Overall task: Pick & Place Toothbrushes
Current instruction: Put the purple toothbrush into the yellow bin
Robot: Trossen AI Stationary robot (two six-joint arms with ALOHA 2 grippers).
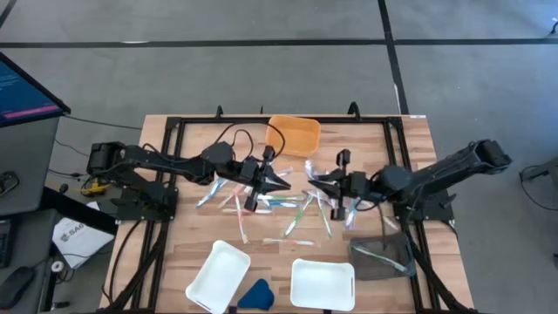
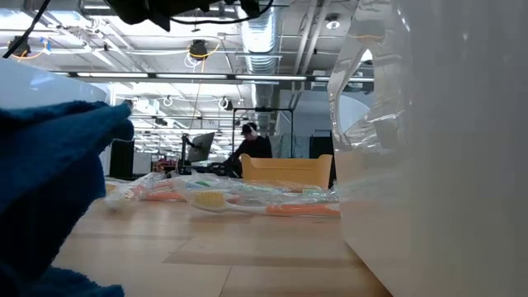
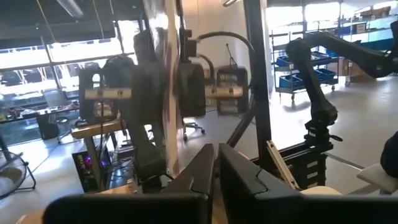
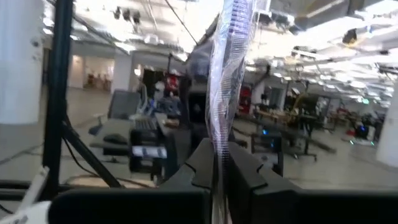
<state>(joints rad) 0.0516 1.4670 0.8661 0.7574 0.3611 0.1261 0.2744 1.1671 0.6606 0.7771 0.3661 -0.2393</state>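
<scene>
Toothbrushes (image 1: 292,209) lie scattered between left gripper (image 1: 284,181) and right gripper (image 1: 312,180).

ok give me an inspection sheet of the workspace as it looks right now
surface: wooden table with a black frame
job's things: toothbrushes scattered mid-table; orange tray, two white trays, dark mesh tray
clutter: small blue wedge at the near edge
grippers: left gripper shut; right gripper shut on a wrapped toothbrush
cables: black cable looping over the left arm
surroundings: monitor, a person far behind
</scene>
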